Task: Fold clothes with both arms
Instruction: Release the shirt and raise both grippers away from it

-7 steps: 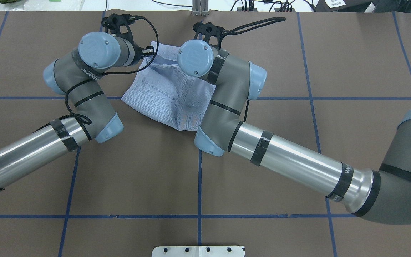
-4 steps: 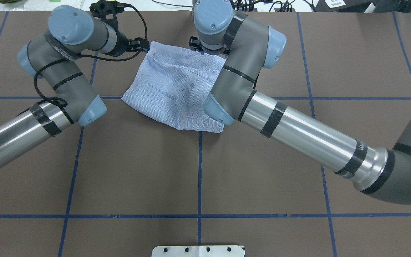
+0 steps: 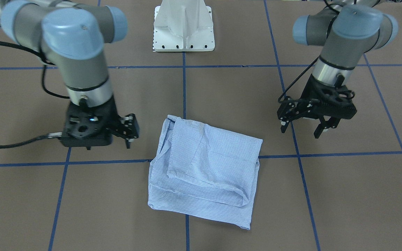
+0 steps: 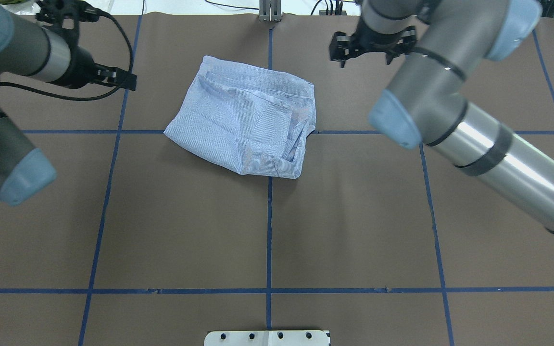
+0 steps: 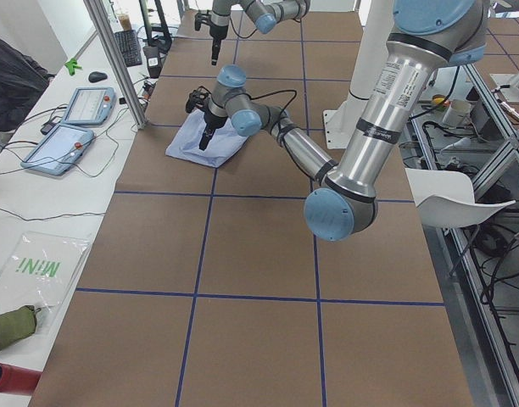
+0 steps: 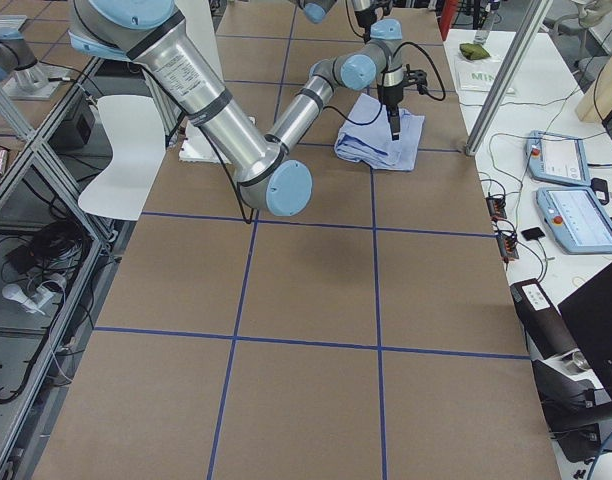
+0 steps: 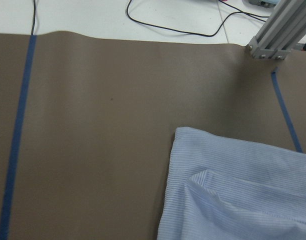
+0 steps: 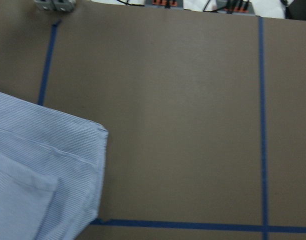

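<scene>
The light blue striped shirt (image 3: 204, 170) lies folded into a rough rectangle on the brown table, its top layers bunched toward one side (image 4: 243, 115). My left gripper (image 3: 302, 129) hovers open beside the shirt and clear of it, at the far left in the overhead view (image 4: 123, 79). On the other side my right gripper (image 3: 131, 129) is also open and holds nothing (image 4: 342, 53). Each wrist view shows only a corner of the shirt (image 7: 243, 190) (image 8: 38, 165) on bare table, with no fingers in sight.
Blue tape lines (image 4: 269, 230) divide the table into squares. The white pedestal base (image 3: 183, 28) stands at the robot's edge. An aluminium post (image 4: 270, 12) and cables sit at the far edge. Two tablets (image 5: 73, 106) lie on the bench beyond it.
Both arms have let go of the shirt's far edge and swung outward, left gripper to the left, right gripper to the right. The shirt now lies uncovered and still.
</scene>
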Robot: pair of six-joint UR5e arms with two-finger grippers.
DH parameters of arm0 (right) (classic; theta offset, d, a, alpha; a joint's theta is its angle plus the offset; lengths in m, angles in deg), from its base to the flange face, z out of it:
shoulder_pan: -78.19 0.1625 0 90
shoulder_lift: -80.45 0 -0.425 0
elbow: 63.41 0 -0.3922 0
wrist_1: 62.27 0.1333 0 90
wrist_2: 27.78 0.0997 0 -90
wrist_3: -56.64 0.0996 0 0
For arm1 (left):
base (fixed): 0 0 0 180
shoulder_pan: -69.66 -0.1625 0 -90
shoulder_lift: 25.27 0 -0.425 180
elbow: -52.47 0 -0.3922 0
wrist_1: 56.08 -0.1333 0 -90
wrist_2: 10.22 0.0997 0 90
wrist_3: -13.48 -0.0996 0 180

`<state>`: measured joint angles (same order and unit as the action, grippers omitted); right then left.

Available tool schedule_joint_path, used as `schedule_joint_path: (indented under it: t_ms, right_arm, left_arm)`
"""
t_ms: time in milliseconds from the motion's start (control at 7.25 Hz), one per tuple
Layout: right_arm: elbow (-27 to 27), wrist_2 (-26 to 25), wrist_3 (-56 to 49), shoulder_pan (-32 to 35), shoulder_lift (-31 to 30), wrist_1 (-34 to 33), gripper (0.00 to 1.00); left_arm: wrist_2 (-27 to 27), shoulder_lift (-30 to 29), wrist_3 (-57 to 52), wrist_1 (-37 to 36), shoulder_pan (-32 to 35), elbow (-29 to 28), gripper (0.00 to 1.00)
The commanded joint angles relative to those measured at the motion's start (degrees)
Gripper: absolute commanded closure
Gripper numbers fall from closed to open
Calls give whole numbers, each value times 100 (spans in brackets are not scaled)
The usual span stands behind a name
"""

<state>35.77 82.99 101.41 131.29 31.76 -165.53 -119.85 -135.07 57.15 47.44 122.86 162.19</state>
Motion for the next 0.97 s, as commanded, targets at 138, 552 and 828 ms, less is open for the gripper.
schedule_joint_path:
  t_ms: [138, 552, 828]
  right_arm:
    - [1513, 1250, -3237, 1733, -2075, -687, 0]
    - [1790, 1527, -5604, 3009, -3819, -634, 0]
    - [1772, 1966, -5761, 3408, -5100, -451, 0]
  left_arm:
    - [-916, 1703, -2458, -421, 1353, 1139, 0]
    - [-1505, 2593, -5159, -430, 3199, 781, 0]
    - [-1903, 3217, -5361, -376, 3950, 411, 0]
